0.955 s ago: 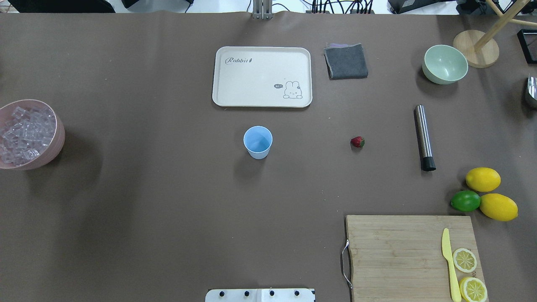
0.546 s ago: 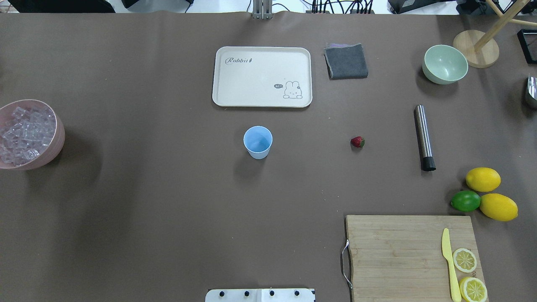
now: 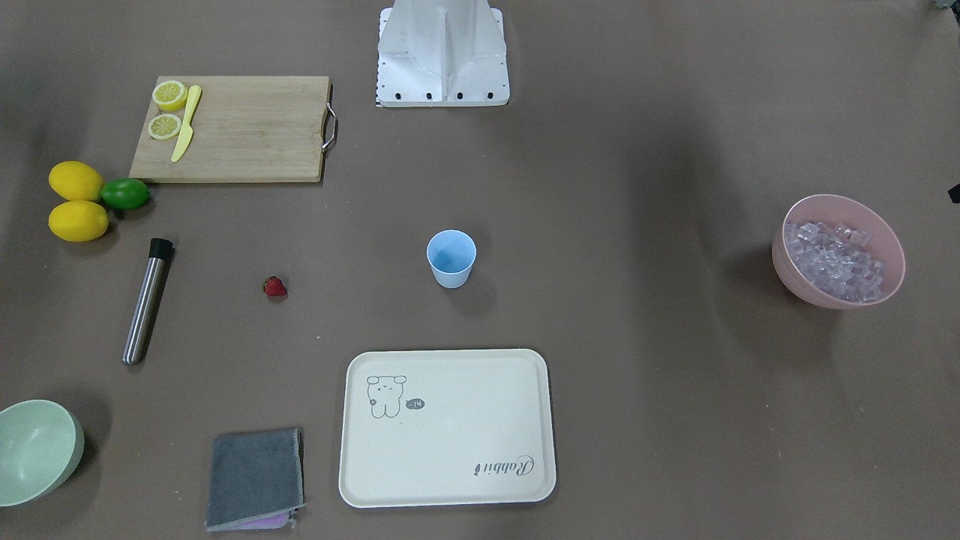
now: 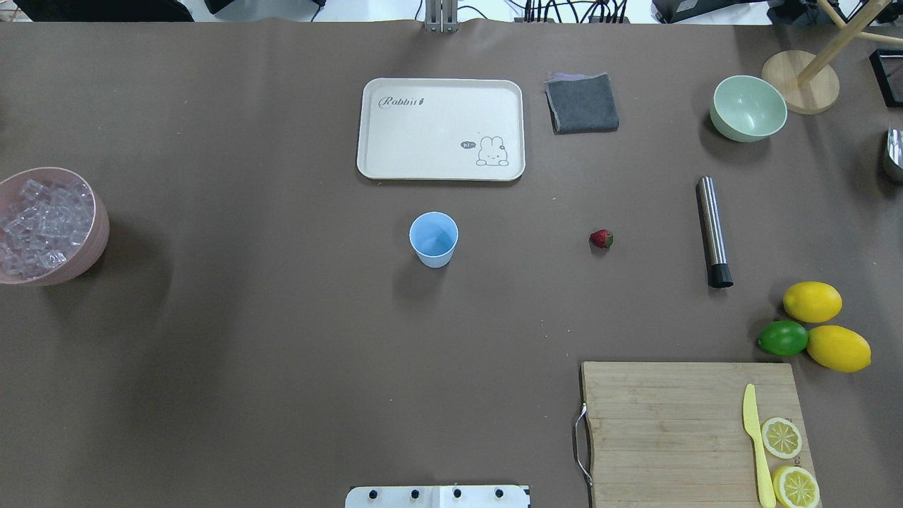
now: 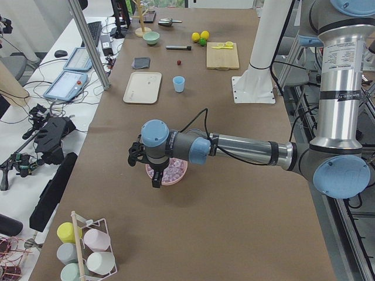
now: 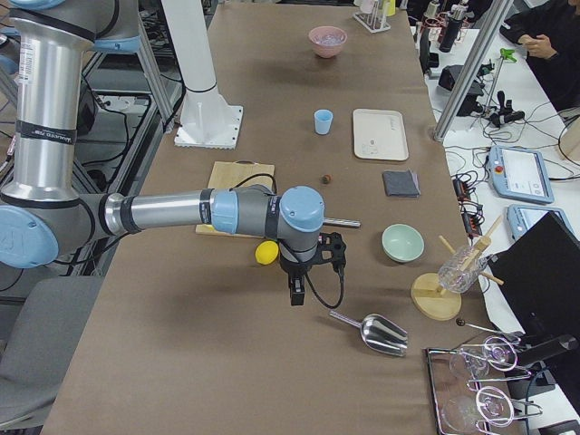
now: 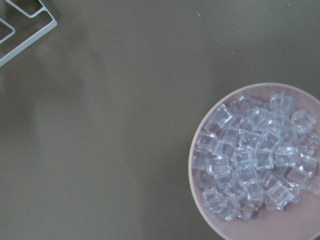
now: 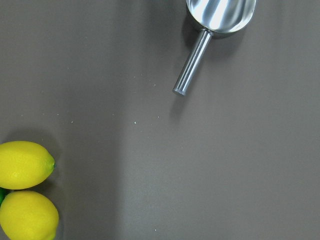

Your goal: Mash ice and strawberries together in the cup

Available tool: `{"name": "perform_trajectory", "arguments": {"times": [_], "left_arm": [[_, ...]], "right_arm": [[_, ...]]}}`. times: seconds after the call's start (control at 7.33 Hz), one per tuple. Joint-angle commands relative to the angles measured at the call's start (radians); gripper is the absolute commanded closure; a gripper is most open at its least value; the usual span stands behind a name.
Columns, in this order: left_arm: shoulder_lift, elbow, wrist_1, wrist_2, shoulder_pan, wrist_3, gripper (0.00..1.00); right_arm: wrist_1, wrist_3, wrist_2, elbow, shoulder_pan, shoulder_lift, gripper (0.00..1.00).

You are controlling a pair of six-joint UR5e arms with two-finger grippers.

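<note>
The light-blue cup (image 4: pixel 433 238) stands upright near the centre of the overhead view, just below the cream rabbit tray (image 4: pixel 423 141). The strawberry (image 4: pixel 601 238) lies on the brown table (image 4: pixel 282 317) to the cup's right, well apart from it, with a steel muddler (image 4: pixel 713 231) further right. The ice (image 4: pixel 39 226) is heaped in the pink bowl (image 4: pixel 100 236) at the left edge. In the left side view, the left gripper (image 5: pixel 154 178) hangs over that bowl. In the right side view, the right gripper (image 6: pixel 294 292) hangs beside a lemon (image 6: pixel 265 252), left of a metal scoop (image 6: pixel 381 333). Whether either gripper is released or clenched cannot be told.
</note>
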Motion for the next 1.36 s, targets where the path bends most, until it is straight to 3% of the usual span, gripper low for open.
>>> {"name": "perform_trajectory", "arguments": {"times": [0.0,0.27,0.68,0.96,1.23], "left_arm": [[0.003,0.000,-0.160,0.006,0.082,-0.298,0.02],[0.039,0.003,-0.293,0.044,0.160,-0.501,0.02],[0.092,0.022,-0.491,0.124,0.294,-0.734,0.07],[0.092,0.088,-0.580,0.141,0.323,-0.741,0.14],[0.092,0.093,-0.587,0.141,0.340,-0.746,0.24]], "right_arm": [[0.000,-0.006,0.005,-0.001,0.000,-0.003,0.00],[-0.001,-0.003,0.076,-0.004,0.000,-0.027,0.00],[0.000,-0.006,0.109,-0.004,0.000,-0.030,0.00],[0.000,-0.006,0.111,-0.001,0.000,-0.029,0.00],[0.000,-0.004,0.111,0.000,0.002,-0.030,0.00]]}}
